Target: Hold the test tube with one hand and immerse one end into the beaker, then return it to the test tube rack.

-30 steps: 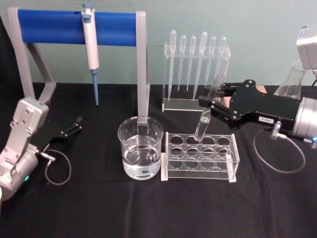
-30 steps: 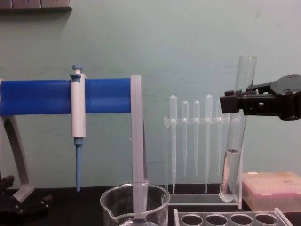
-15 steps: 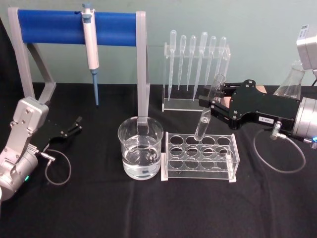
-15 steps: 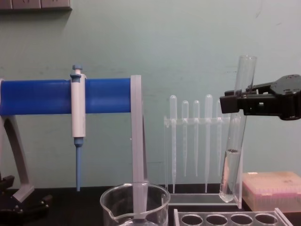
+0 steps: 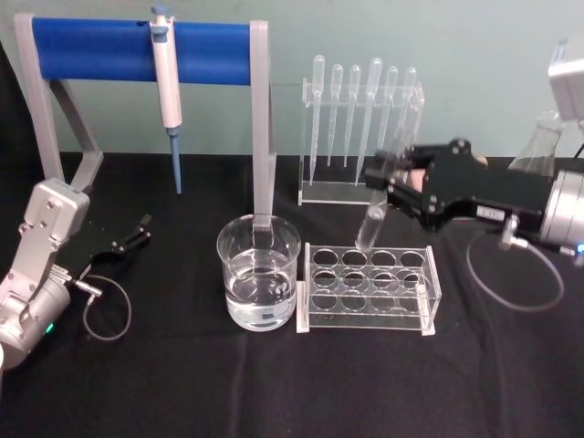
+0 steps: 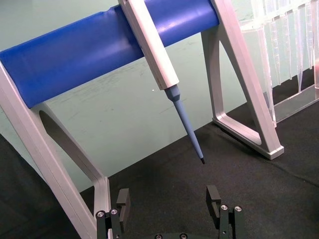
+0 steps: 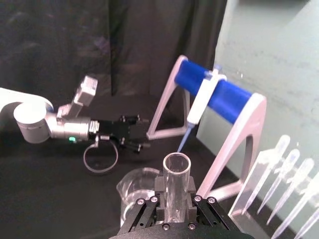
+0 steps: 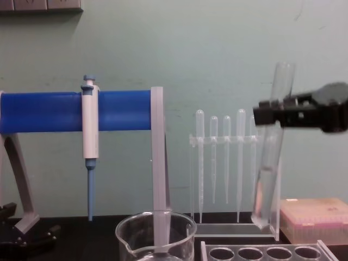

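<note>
Head view: at the bench's (image 5: 182, 383) left, the left gripper (image 5: 135, 234) is parked, its fingers spread and empty. The beaker (image 5: 224, 266) is partly filled with clear liquid. The test tube (image 5: 372, 224), tilted and holding a little liquid, is clasped by the right gripper (image 5: 391, 190) above the rack (image 5: 365, 321). It should be carried leftward, kept clear of the beaker's rim, then lowered gently.

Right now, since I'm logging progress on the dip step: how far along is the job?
Done: the test tube is out of the rack, clamped in the right pincer. In hand: it hangs tilted above the rack, not over the beaker. Left: apparently the dip into the beaker, then setting it back in a hole. The left pincer rests open at the table's left.
</note>
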